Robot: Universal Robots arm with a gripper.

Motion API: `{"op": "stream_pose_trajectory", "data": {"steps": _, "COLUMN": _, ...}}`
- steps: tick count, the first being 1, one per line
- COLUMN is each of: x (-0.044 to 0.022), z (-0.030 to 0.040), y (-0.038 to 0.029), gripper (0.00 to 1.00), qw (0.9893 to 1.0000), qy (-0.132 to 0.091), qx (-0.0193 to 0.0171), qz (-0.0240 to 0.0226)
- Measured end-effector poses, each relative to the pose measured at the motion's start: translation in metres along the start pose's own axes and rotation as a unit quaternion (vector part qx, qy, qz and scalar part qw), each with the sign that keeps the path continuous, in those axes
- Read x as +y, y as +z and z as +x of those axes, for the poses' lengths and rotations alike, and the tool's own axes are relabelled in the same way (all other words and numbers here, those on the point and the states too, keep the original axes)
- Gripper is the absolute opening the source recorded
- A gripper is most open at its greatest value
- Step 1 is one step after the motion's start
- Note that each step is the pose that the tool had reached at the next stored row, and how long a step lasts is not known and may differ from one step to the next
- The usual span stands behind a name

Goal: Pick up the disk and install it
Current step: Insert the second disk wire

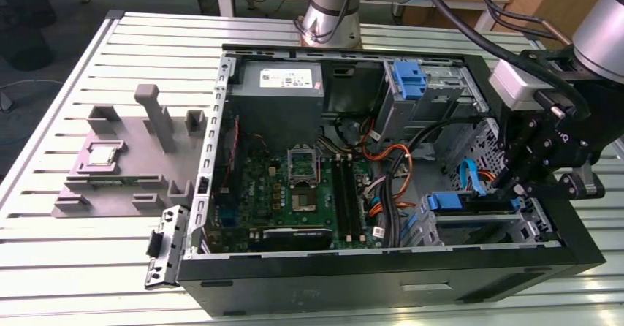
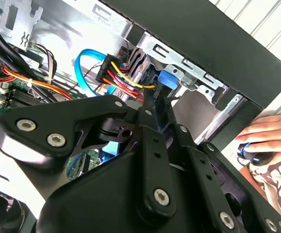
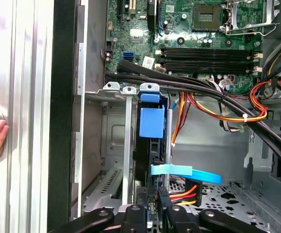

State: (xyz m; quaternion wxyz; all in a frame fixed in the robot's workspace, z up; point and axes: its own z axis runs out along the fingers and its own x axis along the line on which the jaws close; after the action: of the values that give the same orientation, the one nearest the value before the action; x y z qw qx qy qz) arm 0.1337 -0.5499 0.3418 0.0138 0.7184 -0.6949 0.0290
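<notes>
Your gripper (image 1: pixel 516 188) hangs inside the case (image 1: pixel 390 282), at the drive cage. The disk (image 3: pixel 151 124) stands on its edge in that cage, blue bracket showing. The fingers (image 3: pixel 162 196) look nearly closed on the disk's end; I cannot tell for sure.

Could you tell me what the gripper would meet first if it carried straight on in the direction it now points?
Most likely the disk in its blue bracket, standing on edge in the drive cage straight ahead of the gripper. A flat blue cable crosses close in front, though depth is hard to judge.
</notes>
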Motion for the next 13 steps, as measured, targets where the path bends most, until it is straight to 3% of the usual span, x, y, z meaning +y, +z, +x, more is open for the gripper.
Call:
{"op": "stream_pose_trajectory", "data": {"steps": 5, "x": -0.0032, "z": 0.0002, "y": 0.0, "gripper": 0.24, "qw": 1.0, "qy": 0.0, "qx": -0.0001, "qz": -0.0004}}
{"op": "stream_pose_trajectory", "data": {"steps": 13, "x": -0.0032, "z": 0.001, "y": 0.0029, "gripper": 0.24, "qw": 1.0, "qy": 0.0, "qx": -0.0007, "qz": -0.0005}}
